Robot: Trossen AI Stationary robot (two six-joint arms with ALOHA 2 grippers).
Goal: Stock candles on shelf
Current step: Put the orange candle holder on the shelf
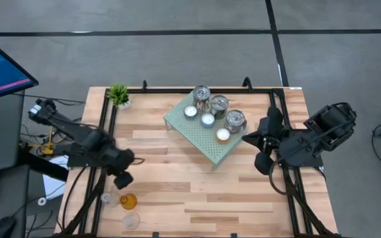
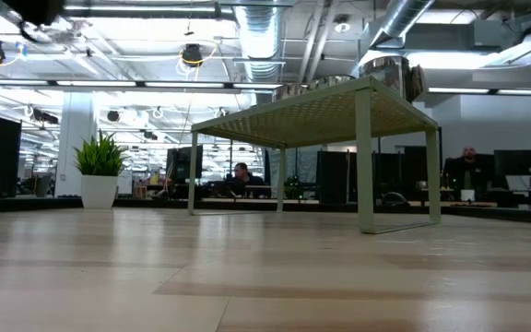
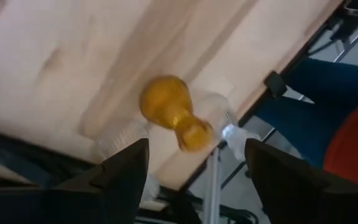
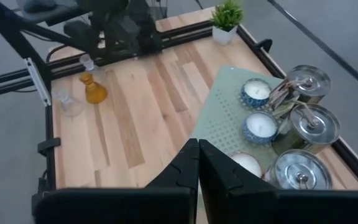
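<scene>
left tool (image 3: 194, 163) – spread above amber candle (image 3: 174, 112) | right tool (image 4: 198, 163) – pressed together by shelf (image 4: 219, 121)

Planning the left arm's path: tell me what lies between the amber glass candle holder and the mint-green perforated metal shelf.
Only bare wooden tabletop lies between the amber glass candle holder and the mint-green perforated metal shelf, in the high view.

We look straight down from overhead, level from the tabletop, and from 2 wrists; the shelf (image 1: 207, 129) shows in 3 views.
</scene>
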